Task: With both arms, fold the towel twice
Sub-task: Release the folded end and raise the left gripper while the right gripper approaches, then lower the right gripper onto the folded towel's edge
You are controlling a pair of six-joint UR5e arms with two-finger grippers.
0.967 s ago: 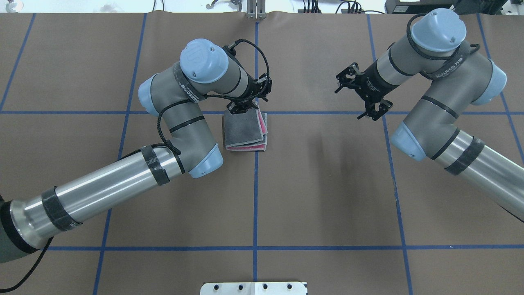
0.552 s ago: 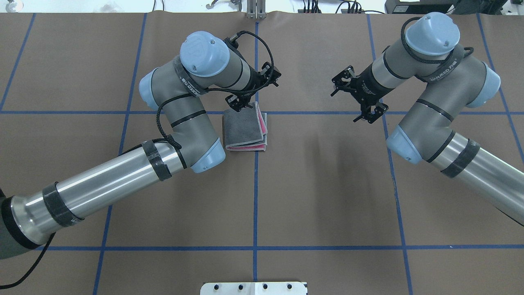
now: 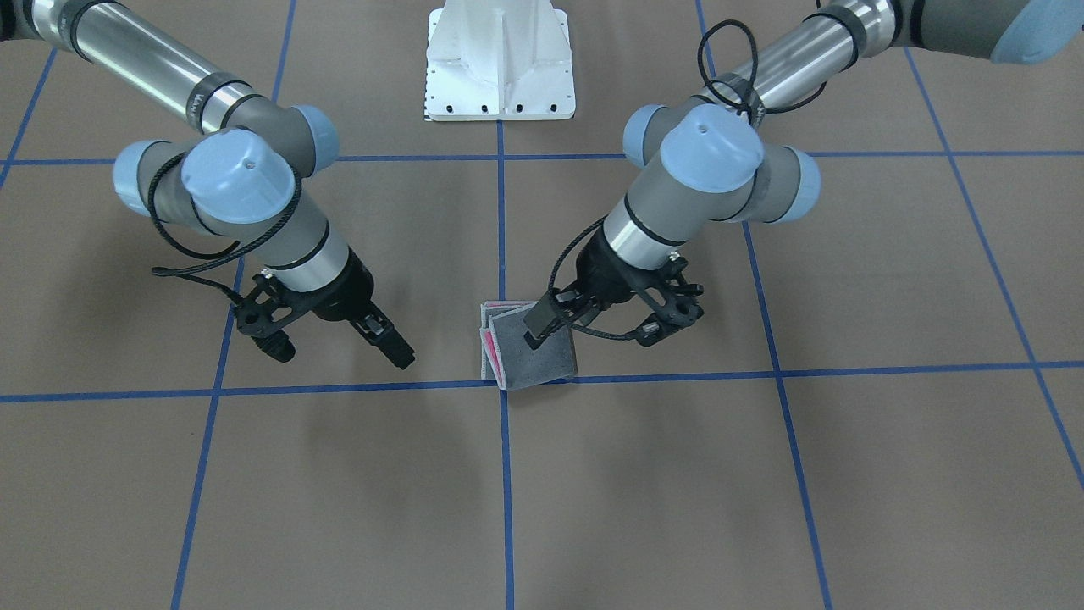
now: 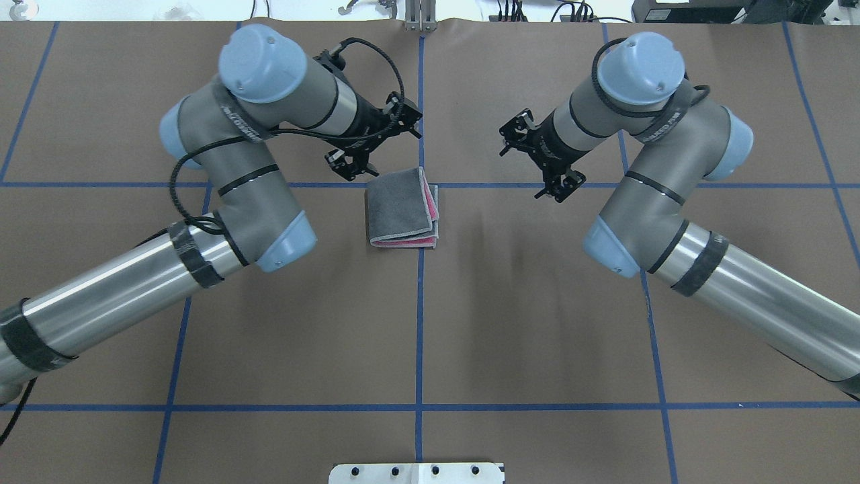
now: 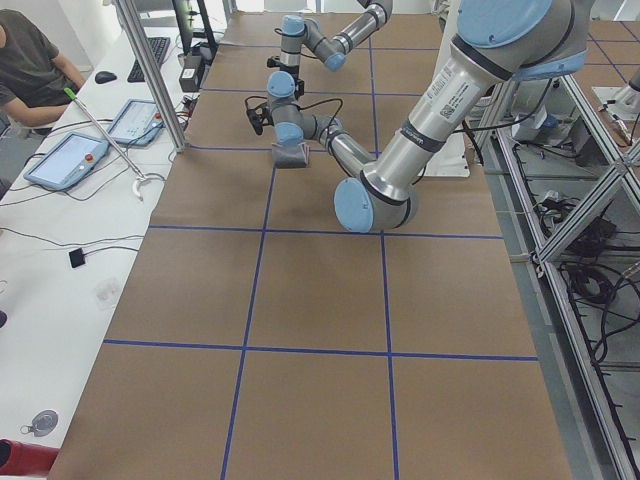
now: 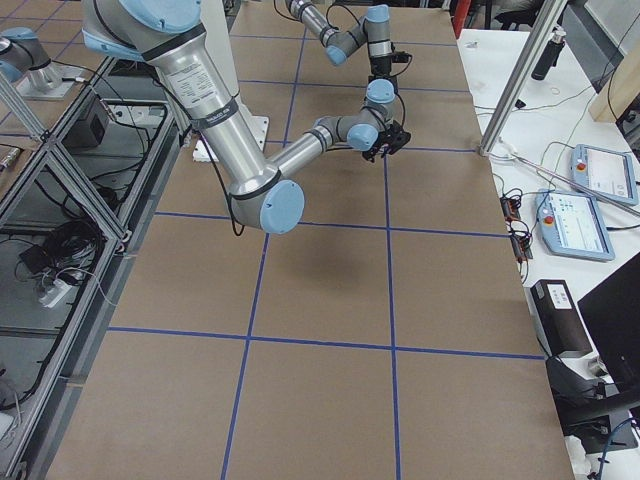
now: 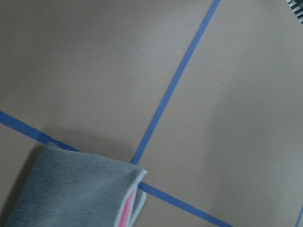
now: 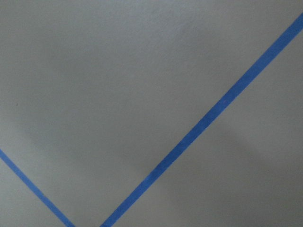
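Towel [image 4: 402,208] lies folded in quarters on the brown surface [image 4: 537,323] where the blue tape lines [image 4: 420,302] cross. Its grey face is up, and pink layers show along its right and near edges. Left gripper [image 4: 379,144] hangs wide open, holding nothing, just off the far-left corner. Right gripper [image 4: 534,161], likewise spread and unladen, stands well apart from the right edge.

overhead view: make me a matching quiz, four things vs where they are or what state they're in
1 towel
2 left end effector
3 right end effector
4 white base plate

a bottom edge of the view, centre
b folded, grey face up
c open, by the towel's far edge
d open, over the table, well right of the towel

Pairs: 1-b, 2-c, 3-d, 4-a
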